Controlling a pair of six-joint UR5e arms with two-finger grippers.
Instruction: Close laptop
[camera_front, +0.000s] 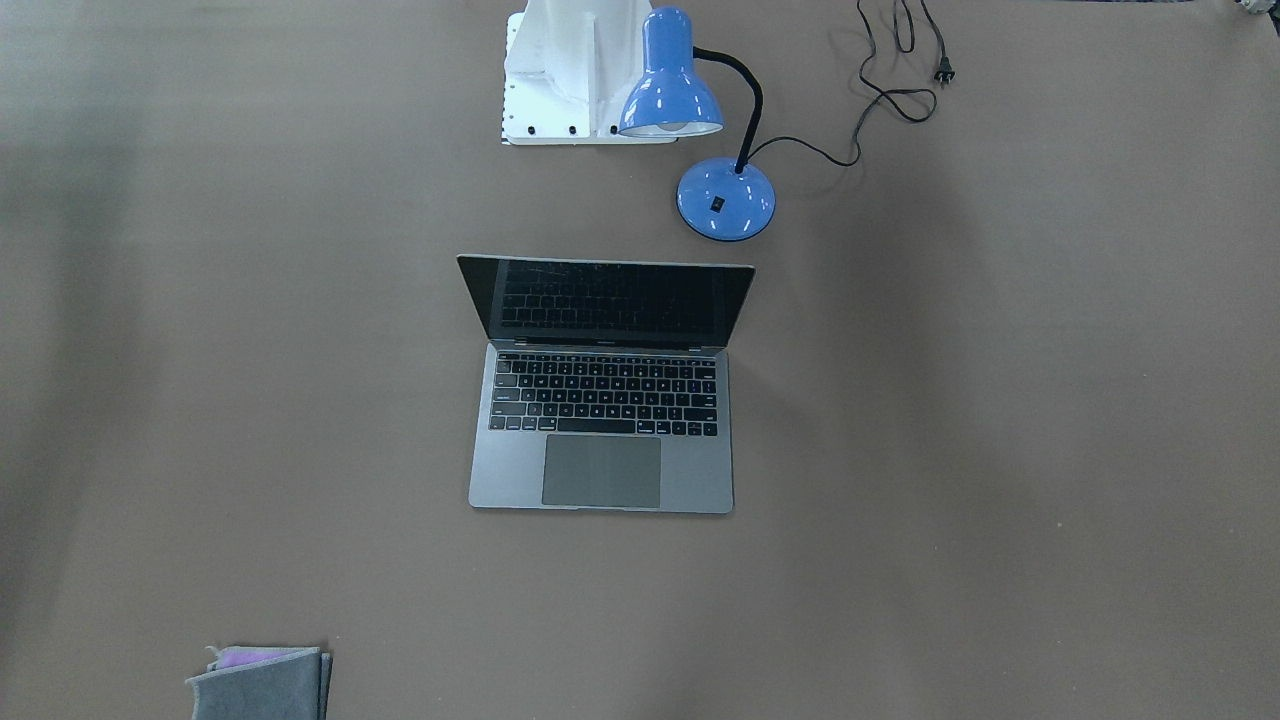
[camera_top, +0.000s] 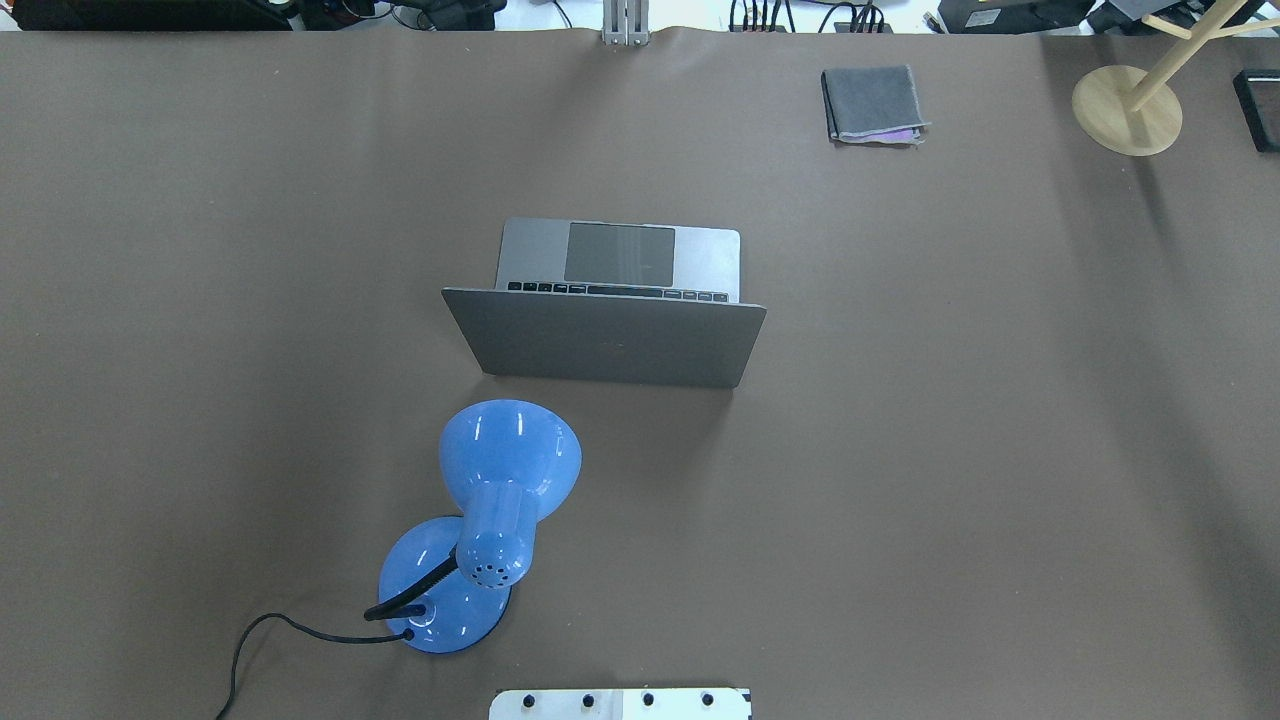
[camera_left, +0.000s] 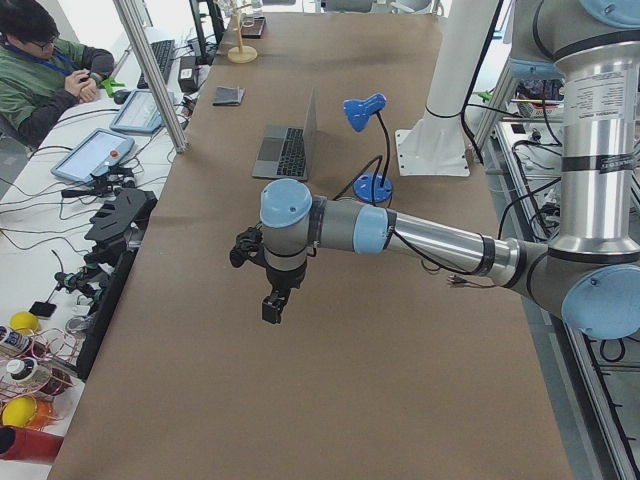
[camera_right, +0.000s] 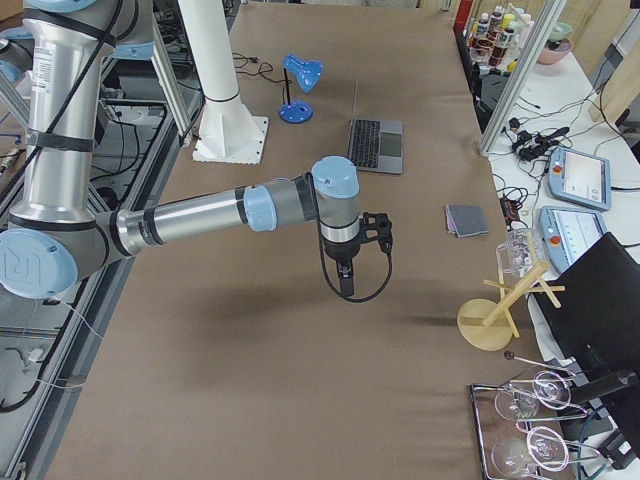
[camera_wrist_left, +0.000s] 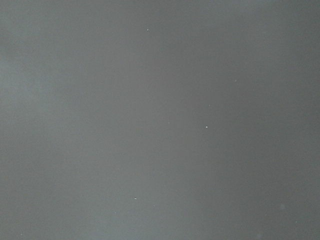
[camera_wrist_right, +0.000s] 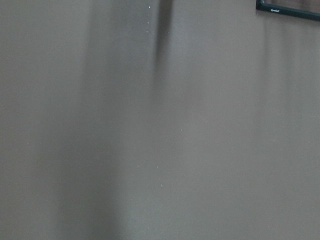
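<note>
The laptop (camera_front: 605, 400) stands open in the middle of the brown table. Its dark screen faces away from the robot base and its grey lid (camera_top: 605, 345) is upright, leaning slightly back. It also shows in the exterior left view (camera_left: 290, 150) and the exterior right view (camera_right: 375, 145). My left gripper (camera_left: 272, 305) hangs over bare table well short of the laptop, and I cannot tell whether it is open or shut. My right gripper (camera_right: 345, 285) hangs over bare table at the other end, and I cannot tell its state either. The left wrist view shows only table surface, and the right one also shows the corner of a dark framed object.
A blue desk lamp (camera_top: 500, 500) with a black cord (camera_front: 890, 90) stands between the laptop's lid and the white robot base (camera_front: 570, 70). A folded grey cloth (camera_top: 872, 103) and a wooden stand (camera_top: 1127, 110) are at the far right. An operator (camera_left: 40, 70) sits beside the table.
</note>
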